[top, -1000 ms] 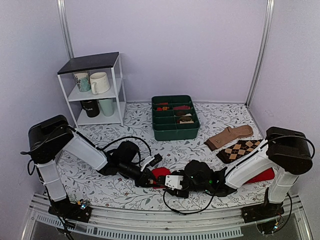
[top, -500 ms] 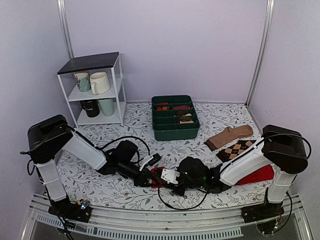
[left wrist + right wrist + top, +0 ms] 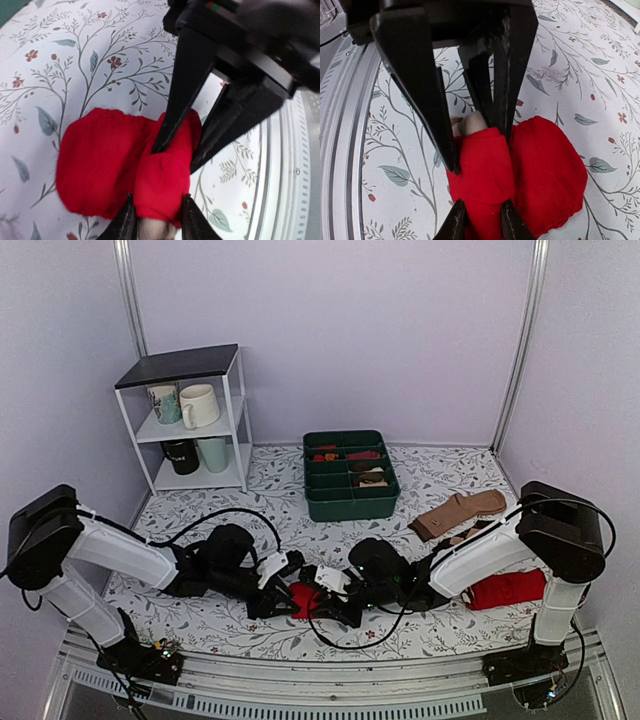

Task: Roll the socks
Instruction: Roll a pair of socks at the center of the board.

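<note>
**Q:** Red cloth at the near middle of the desk (image 3: 430, 475): are those the socks (image 3: 303, 597) we are after?

**A:** We read it so. They lie bunched in a rounded lump close to the desk's near edge. The green tray (image 3: 350, 502) is well apart, farther back. The brown sock (image 3: 460, 512) and the plain red sock (image 3: 505, 588) lie off to the right. A narrow fold stands off the lump, with a pale beige end showing at its tip.

**Q:** And the fingers?

**A:** Both pairs meet on that fold from opposite sides. The right fingers (image 3: 456, 220) are clenched on it, tips dug into the red cloth. The left fingers (image 3: 125, 222) straddle the beige end, close on both sides. We cannot tell whether they pinch it or have let it go.

**Q:** Which step do we call it?

**A:** Late in the roll, we judge. The body looks wound into a bundle, and the cuff appears to be the part in hand, to be turned over the bundle and lock it.

**Q:** What does the next move ask?

**A:** We would want one pair holding the lump steady while the other draws the fold over and round. Both must then release without the cloth springing open.
</note>
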{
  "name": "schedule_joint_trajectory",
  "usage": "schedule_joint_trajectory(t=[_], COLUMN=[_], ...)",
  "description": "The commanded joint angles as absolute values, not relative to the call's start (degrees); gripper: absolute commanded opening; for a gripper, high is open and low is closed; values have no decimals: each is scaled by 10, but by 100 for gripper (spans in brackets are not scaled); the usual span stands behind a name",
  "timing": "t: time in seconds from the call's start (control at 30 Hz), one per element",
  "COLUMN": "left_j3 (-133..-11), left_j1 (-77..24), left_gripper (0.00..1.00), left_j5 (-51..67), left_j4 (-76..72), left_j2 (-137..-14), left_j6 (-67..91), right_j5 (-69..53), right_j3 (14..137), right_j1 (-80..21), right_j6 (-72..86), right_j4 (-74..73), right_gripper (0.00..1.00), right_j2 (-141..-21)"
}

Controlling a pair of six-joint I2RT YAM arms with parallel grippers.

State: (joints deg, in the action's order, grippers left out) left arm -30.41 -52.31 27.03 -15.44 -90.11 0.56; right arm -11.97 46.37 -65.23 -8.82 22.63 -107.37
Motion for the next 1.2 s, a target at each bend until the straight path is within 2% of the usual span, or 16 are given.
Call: schedule_joint_trajectory(t=[0.0,0.2,0.23,0.7,1.07,1.17], left_j3=[-257,-197,-193,-169,-194,-197], left_j1=[-561,-604,-610,-657,-670,-670], left_gripper=[32,35,38,43,41,37], left_j5=[220,146,143,-29,-27,-24], left_j4=[-195,-269,-276,-338,-333,-330], left_j2=[-829,-757,-755,-805,-868,-872], left_j6=[-42,-53,-53,-67,-59,-59], right_j5=[-170,-208,-214,-253,-271,-274], right_j3=[458,506,517,580,588,590], right_j1=[-629,-611,-609,-600,-594,-594], right_j6=[-65,-52,-48,-29,-30,-30], right_j4=[24,-58,-74,-169,-180,-181], right_gripper=[15,15,15,15,15,15], right_j2=[-1127,-1155,-1163,-1197,-1211,-1216])
